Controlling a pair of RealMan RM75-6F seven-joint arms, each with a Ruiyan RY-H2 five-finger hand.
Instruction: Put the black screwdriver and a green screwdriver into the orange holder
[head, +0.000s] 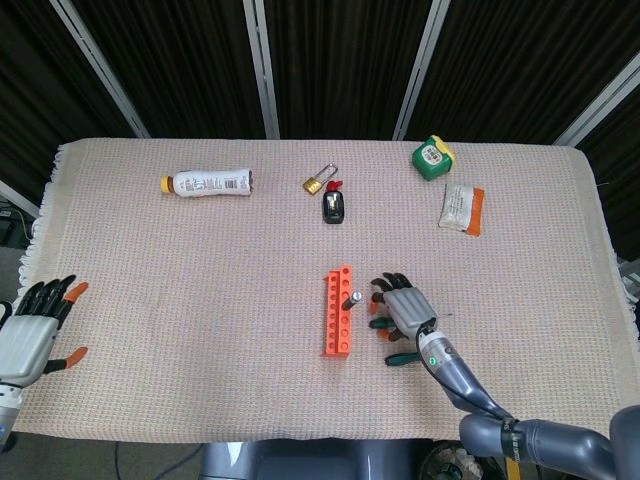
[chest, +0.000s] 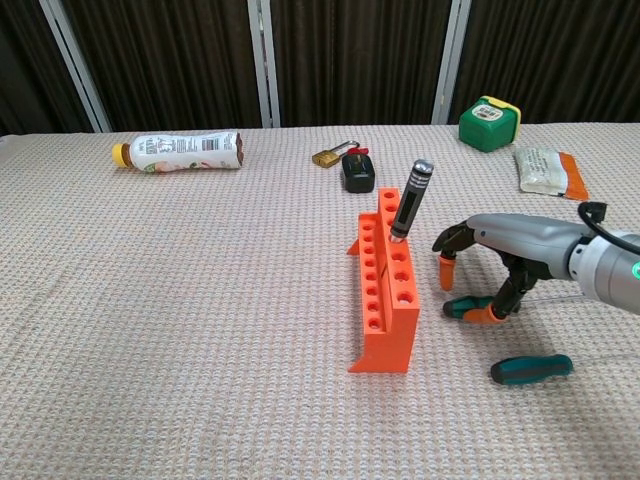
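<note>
The orange holder (head: 339, 313) (chest: 385, 292) stands mid-table, and the black screwdriver (head: 352, 298) (chest: 410, 200) leans upright in one of its far holes. Just right of it my right hand (head: 405, 308) (chest: 505, 245) arches over a green screwdriver (head: 378, 322) (chest: 463, 308) lying on the cloth. The orange thumb tip touches its handle, while a finger hangs apart above it. A second green screwdriver (head: 403, 358) (chest: 531, 368) lies nearer the front edge, untouched. My left hand (head: 25, 335) hovers off the table's left edge, fingers spread and holding nothing.
Along the back lie a white bottle (head: 207, 183) (chest: 180, 152), a brass padlock (head: 316, 183) (chest: 327, 157), a black key fob (head: 333, 208) (chest: 357, 172), a green tape measure (head: 432, 157) (chest: 490, 123) and a snack packet (head: 461, 208) (chest: 547, 172).
</note>
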